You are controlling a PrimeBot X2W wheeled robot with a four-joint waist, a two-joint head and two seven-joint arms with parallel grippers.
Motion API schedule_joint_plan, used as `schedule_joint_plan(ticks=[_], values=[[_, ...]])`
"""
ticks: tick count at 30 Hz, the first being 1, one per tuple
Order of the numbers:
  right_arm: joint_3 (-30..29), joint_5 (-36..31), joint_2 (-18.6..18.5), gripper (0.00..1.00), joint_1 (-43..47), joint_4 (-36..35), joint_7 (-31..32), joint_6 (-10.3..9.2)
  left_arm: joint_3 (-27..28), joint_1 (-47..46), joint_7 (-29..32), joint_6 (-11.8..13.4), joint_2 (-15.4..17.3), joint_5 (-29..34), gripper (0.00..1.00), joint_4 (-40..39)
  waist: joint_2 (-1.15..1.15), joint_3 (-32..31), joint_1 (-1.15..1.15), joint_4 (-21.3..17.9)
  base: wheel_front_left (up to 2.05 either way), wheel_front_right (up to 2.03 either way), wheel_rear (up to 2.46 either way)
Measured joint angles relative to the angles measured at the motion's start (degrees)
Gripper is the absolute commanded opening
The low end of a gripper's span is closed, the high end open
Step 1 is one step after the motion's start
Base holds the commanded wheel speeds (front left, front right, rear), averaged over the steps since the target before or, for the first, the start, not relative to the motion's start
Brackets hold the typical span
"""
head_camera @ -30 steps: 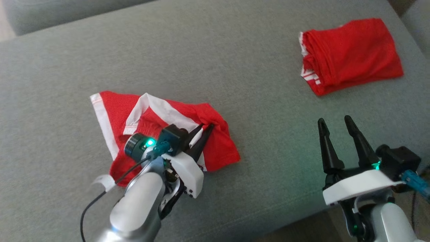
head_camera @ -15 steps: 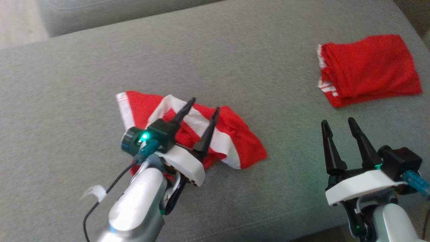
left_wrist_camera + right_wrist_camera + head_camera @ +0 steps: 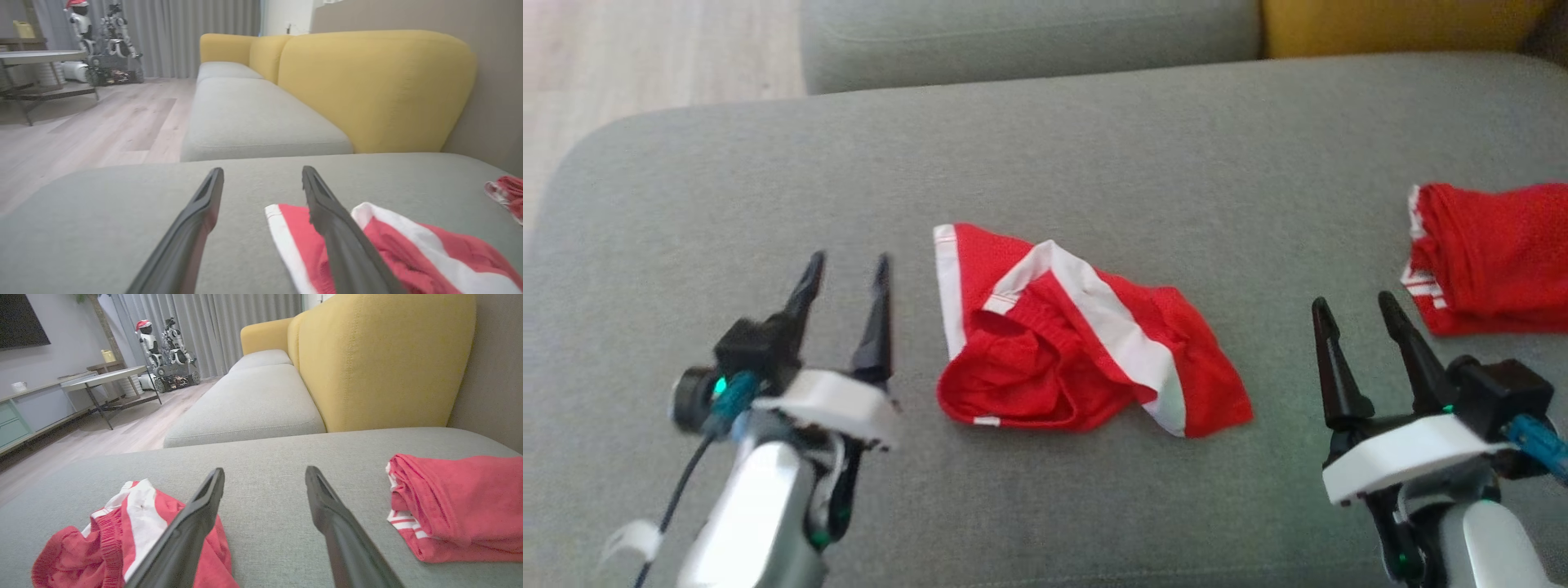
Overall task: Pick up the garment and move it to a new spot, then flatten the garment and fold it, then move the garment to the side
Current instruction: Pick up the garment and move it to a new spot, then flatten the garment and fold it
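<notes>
My left pincer (image 3: 848, 263) gapes wide at lower left, holding nothing; my right pincer (image 3: 1352, 302), lower right, the same. The garment (image 3: 1086, 359) lies crumpled mid-frame between them on the cushion (image 3: 1094, 139).

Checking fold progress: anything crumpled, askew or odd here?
The red mesh shorts with white bands lie bunched and twisted on the grey sofa cushion, not flat, unlike the folded red garment to their right. Nothing else stands out.

Head view: left gripper (image 3: 849, 261) blurred. Same view: folded red cloth (image 3: 1494, 257) cut off by the right edge. Right wrist view: crumpled garment (image 3: 122, 535) runs off the bottom edge, partly hidden behind right gripper (image 3: 264, 470).
</notes>
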Motion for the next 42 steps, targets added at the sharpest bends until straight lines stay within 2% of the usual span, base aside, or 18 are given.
schedule_joint_plan(ticks=[8,23,35,42], values=[[0.10,-0.12,0.01,1.00,2.01,0.11,0.53,0.00,3.86,7.30,0.00,0.38,2.92,-1.54,1.00,-1.71,0.00,-3.02,0.00,2.21,0.00,0.00,0.00],[-0.20,-0.49,0.02,1.00,6.62,-1.25,1.70,0.00,2.87,17.63,1.89,1.97,4.72,-1.59,1.00,-8.71,0.00,-6.98,0.00,2.36,0.00,0.00,0.00],[-0.18,-0.97,0.02,1.00,8.81,-2.46,2.44,0.00,2.07,20.23,3.71,3.45,6.13,-1.59,1.00,-12.72,0.00,-8.06,0.00,2.20,0.00,0.00,0.00],[-0.19,-0.97,0.03,1.00,8.81,-2.71,2.44,0.00,2.00,20.98,3.96,3.49,6.41,-1.59,1.00,-13.45,0.00,-7.89,0.00,2.15,0.00,0.00,0.00]])
